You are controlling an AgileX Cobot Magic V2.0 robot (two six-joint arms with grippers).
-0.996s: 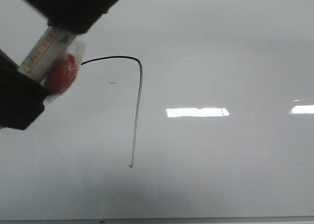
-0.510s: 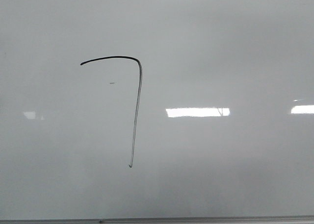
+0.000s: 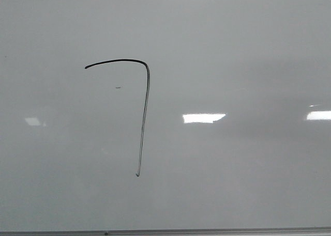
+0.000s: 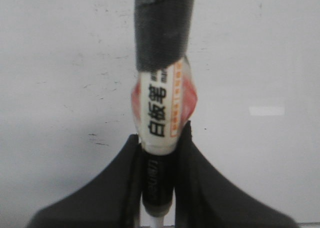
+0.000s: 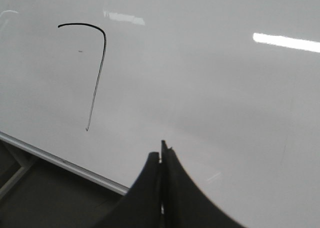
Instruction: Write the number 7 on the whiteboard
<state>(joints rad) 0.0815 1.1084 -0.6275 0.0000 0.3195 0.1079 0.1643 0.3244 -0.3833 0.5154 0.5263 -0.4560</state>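
One number 7 stands left of centre on the whiteboard, nothing covering it; a tiny dark speck sits under its top stroke. The left gripper pinches one marker. The right gripper has its fingers pressed together, empty.

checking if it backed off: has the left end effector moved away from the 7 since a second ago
Yes. It covered the front view's upper left beside the number 7; now it is out of that view, whiteboard bare there.

number 7 on whiteboard, left of centre | speck inside its corner
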